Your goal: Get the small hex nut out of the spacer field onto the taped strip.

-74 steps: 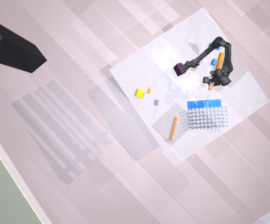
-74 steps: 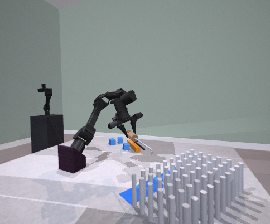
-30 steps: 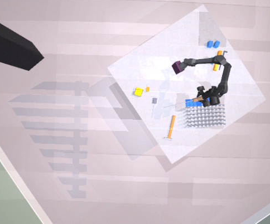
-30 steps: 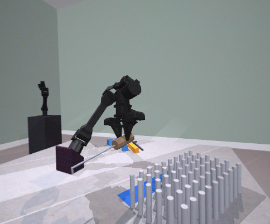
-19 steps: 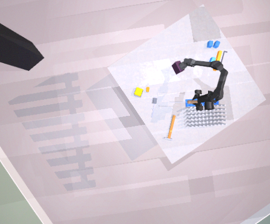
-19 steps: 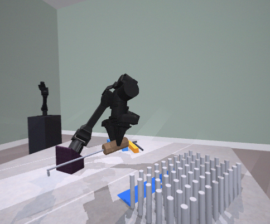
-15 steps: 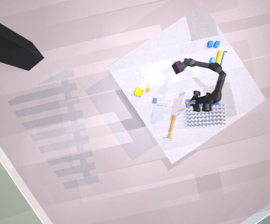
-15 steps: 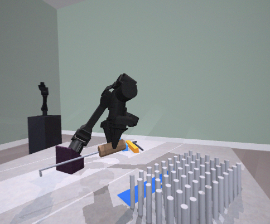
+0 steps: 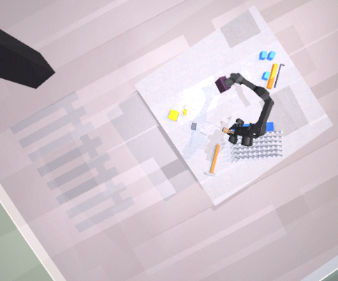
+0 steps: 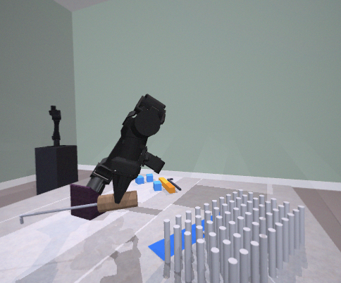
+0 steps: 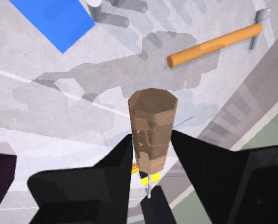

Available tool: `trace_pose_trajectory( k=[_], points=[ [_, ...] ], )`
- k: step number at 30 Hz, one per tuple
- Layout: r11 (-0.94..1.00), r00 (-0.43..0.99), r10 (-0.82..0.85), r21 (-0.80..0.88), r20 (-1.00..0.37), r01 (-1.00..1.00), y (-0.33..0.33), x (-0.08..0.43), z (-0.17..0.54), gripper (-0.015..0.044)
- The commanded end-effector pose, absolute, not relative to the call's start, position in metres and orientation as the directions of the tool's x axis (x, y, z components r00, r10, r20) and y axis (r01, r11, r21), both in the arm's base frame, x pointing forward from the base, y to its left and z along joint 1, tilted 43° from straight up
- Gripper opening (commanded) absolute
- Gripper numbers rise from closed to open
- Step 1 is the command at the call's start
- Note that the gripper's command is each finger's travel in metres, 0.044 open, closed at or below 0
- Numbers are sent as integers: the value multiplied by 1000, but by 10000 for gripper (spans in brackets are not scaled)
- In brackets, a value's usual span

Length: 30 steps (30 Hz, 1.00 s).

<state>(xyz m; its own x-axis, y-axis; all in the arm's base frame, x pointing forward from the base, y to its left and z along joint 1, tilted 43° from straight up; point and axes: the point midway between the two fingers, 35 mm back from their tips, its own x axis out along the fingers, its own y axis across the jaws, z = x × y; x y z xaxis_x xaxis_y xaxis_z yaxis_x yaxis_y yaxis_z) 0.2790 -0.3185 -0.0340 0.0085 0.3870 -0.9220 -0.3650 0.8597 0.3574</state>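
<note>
My gripper (image 9: 229,131) (image 10: 118,201) (image 11: 151,135) is shut on the wooden handle (image 9: 225,130) (image 10: 129,199) (image 11: 152,110) of the hook tool, held above the table. Its thin metal rod (image 10: 59,209) runs away from the spacers in the exterior view and ends in a short bent tip (image 10: 22,220). The metal spacers (image 9: 258,152) (image 10: 232,269) (image 11: 94,9) stand upright in rows. The blue taped strip (image 9: 269,126) (image 10: 158,248) (image 11: 57,25) lies along their front, partly hidden by the arm and spacers. The hex nut cannot be made out.
An orange-handled hammer (image 9: 214,159) (image 11: 215,46) lies beside the field. A yellow block (image 9: 173,114), a small orange piece (image 9: 184,112) and a grey block (image 9: 193,126) lie farther off. Blue cubes (image 9: 271,55) (image 10: 157,186), an orange bar (image 9: 272,75) and a dark hex key (image 9: 279,75) lie beyond the arm.
</note>
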Motion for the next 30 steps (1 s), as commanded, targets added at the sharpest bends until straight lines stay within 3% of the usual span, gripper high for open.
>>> trace_pose_trajectory(
  k=[1, 14, 30],
  points=[
    [886, -33, 382, 376, -923, -271, -331, 270, -51, 0],
    [913, -151, 401, 408, -904, -17, -351, 241, -104, 0],
    [913, -152, 401, 408, -903, -13, -347, 243, -110, 0]
  ],
)
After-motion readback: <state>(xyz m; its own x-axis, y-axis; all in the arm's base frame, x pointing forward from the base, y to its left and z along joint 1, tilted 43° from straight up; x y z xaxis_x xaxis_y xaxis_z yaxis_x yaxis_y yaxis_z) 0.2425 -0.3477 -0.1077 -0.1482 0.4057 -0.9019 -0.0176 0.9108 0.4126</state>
